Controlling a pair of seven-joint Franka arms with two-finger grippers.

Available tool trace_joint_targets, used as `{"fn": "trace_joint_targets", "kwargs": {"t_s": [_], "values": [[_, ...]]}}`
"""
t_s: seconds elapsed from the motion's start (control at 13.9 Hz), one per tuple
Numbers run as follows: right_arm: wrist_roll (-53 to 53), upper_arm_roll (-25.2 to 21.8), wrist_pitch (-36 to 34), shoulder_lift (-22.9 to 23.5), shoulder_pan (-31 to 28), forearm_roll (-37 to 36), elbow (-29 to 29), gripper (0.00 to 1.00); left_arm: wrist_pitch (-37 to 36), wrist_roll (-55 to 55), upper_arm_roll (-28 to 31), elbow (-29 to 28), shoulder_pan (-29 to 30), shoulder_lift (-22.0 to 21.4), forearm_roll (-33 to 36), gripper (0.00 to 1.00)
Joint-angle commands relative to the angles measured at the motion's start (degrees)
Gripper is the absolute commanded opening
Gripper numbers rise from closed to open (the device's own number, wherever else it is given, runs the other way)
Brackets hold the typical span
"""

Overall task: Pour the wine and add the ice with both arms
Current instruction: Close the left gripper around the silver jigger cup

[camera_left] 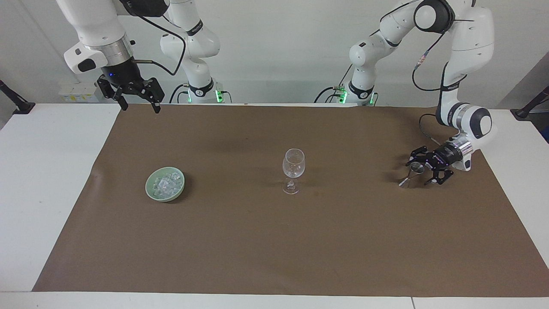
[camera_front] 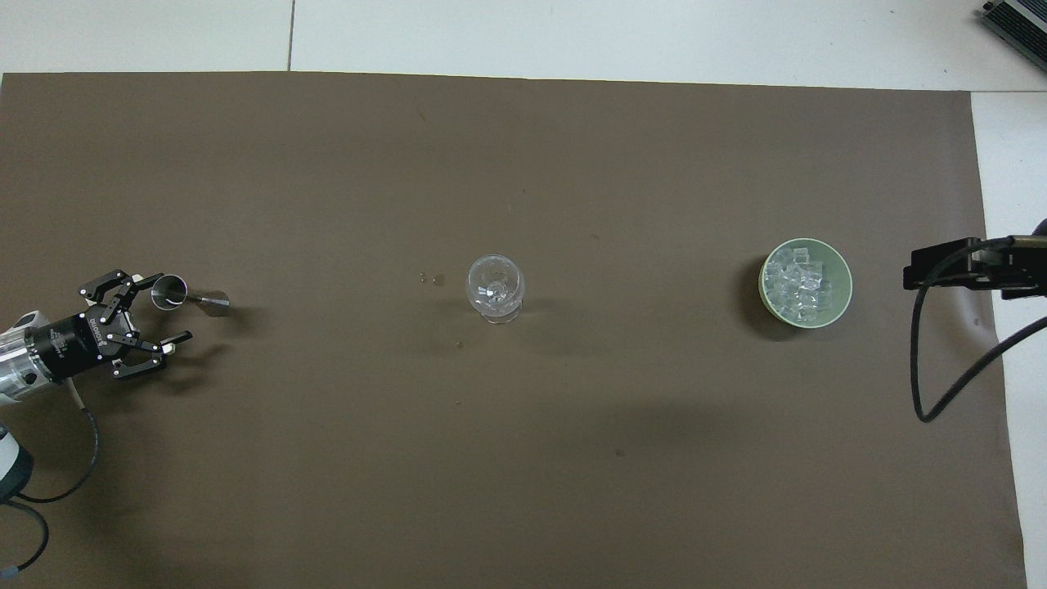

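A clear, empty-looking wine glass (camera_left: 293, 169) (camera_front: 495, 286) stands mid-mat. Toward the right arm's end sits a pale green bowl (camera_left: 149, 189) (camera_front: 846, 288) holding several cubes of ice (camera_left: 165, 183) (camera_front: 802, 282). A small steel jigger (camera_left: 412, 172) (camera_front: 176, 293) stands toward the left arm's end. My left gripper (camera_left: 419, 172) (camera_front: 170, 307) lies low and level, open, its fingers on either side of the jigger's upper cup. My right gripper (camera_left: 140, 107) hangs open and waits over the right arm's end of the mat. Wine is out of view.
A brown mat (camera_left: 274, 240) (camera_front: 523, 164) covers most of the white table (camera_left: 43, 171). A few small drops (camera_front: 433, 279) lie beside the glass. Black stands (camera_left: 13, 101) (camera_left: 532, 103) sit at the table's corners. The right arm's cable (camera_front: 941, 393) hangs near the bowl.
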Motion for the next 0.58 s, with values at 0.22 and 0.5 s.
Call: {"fn": "trace_joint_targets", "kwargs": {"t_s": [0.22,0.5], "values": [[-1.5,0.1,0.3,-1.2,-0.4,1.0,-1.3,1.00,-1.1,3.4,0.5,1.1,-1.3,1.8,-1.8,1.00],[-1.5,0.1,0.3,-1.2,-0.4,1.0,-1.3,1.00,-1.0,5.7,0.5,1.0,-2.1,1.9,-2.2,1.00]]}}
